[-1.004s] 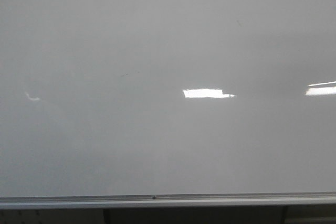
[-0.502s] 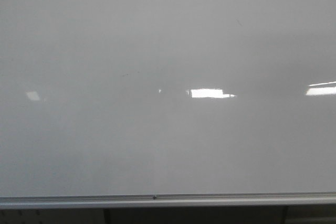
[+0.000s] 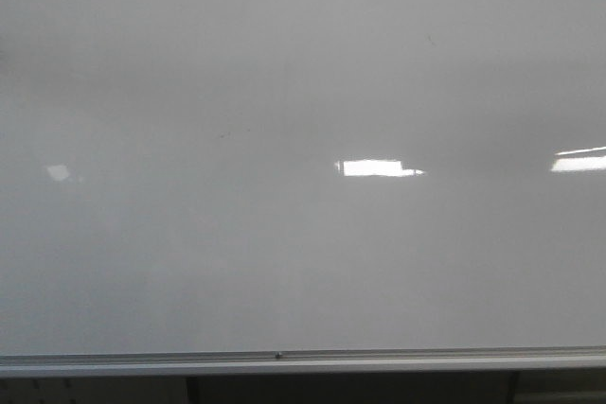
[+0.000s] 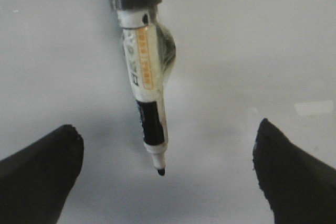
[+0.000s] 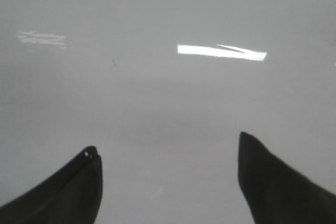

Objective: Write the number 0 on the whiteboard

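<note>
We saw the whiteboard [image 3: 303,262] blank. Both grippers, left gripper [image 4: 167,169] and right gripper [image 5: 168,179], gaped wide, gripping nothing. The marker [image 4: 144,85] must be grasped next.

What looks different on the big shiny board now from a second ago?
Only the bright reflections shifted on the large glossy grey-white whiteboard: the small curved glint at the left became a faint pale patch, and the middle white rectangle shortened at its left end. No drawn stroke appeared. The silver bottom rail stayed put.
</note>
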`<action>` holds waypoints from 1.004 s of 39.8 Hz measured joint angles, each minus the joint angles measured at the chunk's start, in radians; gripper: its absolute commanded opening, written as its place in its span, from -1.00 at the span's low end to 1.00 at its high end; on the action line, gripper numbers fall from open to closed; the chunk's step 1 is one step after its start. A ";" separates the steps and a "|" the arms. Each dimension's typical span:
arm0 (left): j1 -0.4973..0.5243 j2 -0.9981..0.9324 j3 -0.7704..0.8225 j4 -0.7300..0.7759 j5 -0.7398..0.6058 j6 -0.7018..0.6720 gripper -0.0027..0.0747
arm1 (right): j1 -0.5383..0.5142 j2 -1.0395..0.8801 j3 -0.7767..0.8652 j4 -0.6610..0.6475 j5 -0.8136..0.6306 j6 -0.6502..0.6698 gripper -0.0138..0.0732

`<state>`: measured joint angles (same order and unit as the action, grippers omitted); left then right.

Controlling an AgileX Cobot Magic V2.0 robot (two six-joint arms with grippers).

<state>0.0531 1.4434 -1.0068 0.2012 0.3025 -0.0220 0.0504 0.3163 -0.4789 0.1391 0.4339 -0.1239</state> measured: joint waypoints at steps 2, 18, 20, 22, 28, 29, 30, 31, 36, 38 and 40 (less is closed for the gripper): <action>0.009 0.029 -0.019 0.000 -0.001 0.000 0.67 | 0.000 0.000 0.000 0.000 0.000 0.000 0.61; 0.023 0.142 -0.080 0.003 -0.033 0.000 0.66 | 0.000 0.000 0.000 0.000 0.000 0.000 0.61; 0.023 0.144 -0.080 0.003 -0.033 0.000 0.60 | 0.000 0.000 0.000 0.000 0.000 0.000 0.61; 0.023 0.143 -0.080 -0.002 -0.035 0.000 0.49 | 0.000 0.000 0.000 0.000 0.000 0.000 0.61; 0.023 0.143 -0.080 -0.008 -0.037 0.000 0.03 | 0.000 0.000 0.000 0.000 0.000 0.000 0.61; 0.023 0.143 -0.080 -0.010 -0.037 0.000 -0.06 | 0.000 0.000 0.000 0.000 0.000 0.000 0.61; 0.023 0.144 -0.080 -0.010 -0.037 0.000 -0.14 | 0.000 0.000 0.000 0.000 0.000 0.000 0.61; 0.023 0.144 -0.080 -0.013 -0.037 0.000 -0.21 | 0.000 0.000 0.000 0.000 0.000 0.000 0.61; 0.023 0.147 -0.080 -0.025 -0.038 0.000 -0.58 | 0.000 0.000 0.000 0.000 0.000 0.000 0.61; 0.023 0.147 -0.080 -0.027 -0.038 0.000 -0.72 | 0.000 0.000 0.000 0.000 0.000 0.000 0.61; 0.023 0.147 -0.080 -0.027 -0.038 0.000 -0.86 | 0.000 0.000 0.000 0.000 0.000 0.000 0.61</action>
<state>0.0765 1.5908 -1.0867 0.1742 0.2645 -0.0220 0.0504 0.3163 -0.4789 0.1391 0.4339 -0.1239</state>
